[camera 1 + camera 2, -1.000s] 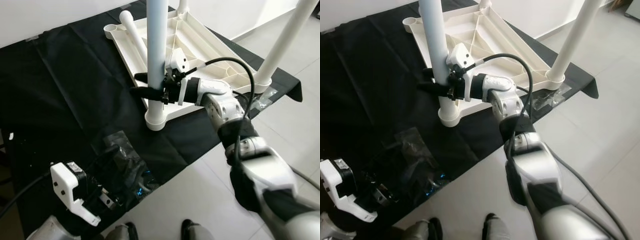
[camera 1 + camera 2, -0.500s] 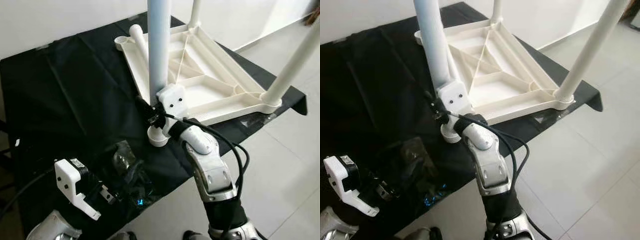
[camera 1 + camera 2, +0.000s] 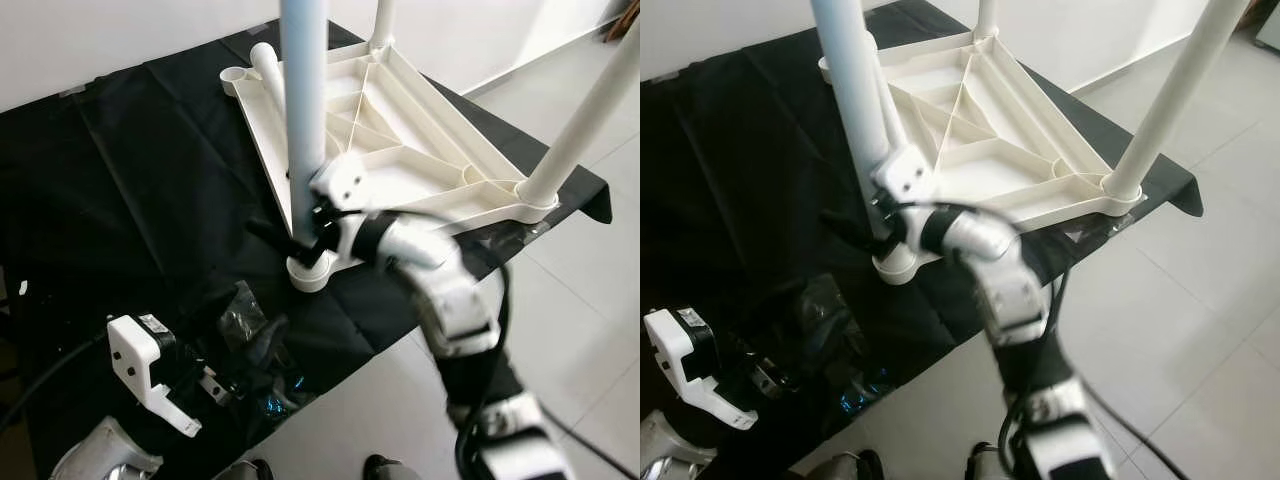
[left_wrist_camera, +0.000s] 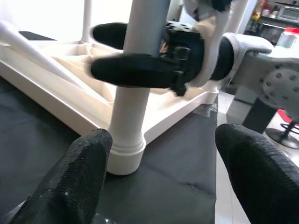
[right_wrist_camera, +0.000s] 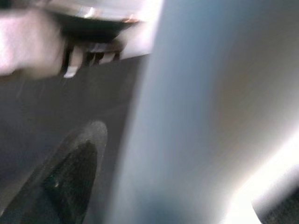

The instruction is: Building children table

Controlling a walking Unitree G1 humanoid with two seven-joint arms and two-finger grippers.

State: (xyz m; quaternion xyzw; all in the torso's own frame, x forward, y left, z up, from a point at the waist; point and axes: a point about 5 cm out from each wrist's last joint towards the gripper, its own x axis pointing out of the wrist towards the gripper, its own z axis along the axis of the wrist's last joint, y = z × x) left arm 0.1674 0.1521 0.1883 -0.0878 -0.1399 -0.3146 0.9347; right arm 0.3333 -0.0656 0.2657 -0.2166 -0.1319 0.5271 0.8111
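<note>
Right arm reaching forward and to the left across the floor edge, silver segments bent at the elbow, wrist turned sideways. Right gripper (image 3: pixel 290 232) set low on the near table leg (image 3: pixel 303 110), one black finger either side of the tube just above its socket; clasped around the near table leg, by the look of the left wrist view, where both fingers (image 4: pixel 135 70) bracket the tube. White camera block riding atop that wrist, black cable looping back along the arm.

Left gripper (image 3: pixel 240 355) low and near the body, hovering over a crumpled plastic bag (image 3: pixel 245 325); two blunt black pads spread apart, nothing between them.

Upturned tabletop (image 3: pixel 400 165) lying underside up on a black cloth (image 3: pixel 130 190): white moulded plastic, matt, rectangular with rounded corner sockets and raised diagonal ribs. Near table leg standing upright in the front corner socket, a smooth pale round tube, faintly bluish in shade. Right-hand leg (image 3: pixel 590 110) upright in its own corner, far leg (image 3: pixel 383 20) at the back, and a loose leg (image 3: pixel 268 70) lying flat along the tabletop's left rim. Cloth thin, creased, slightly glossy, hanging onto pale glossy floor tiles (image 3: pixel 580 330)
</note>
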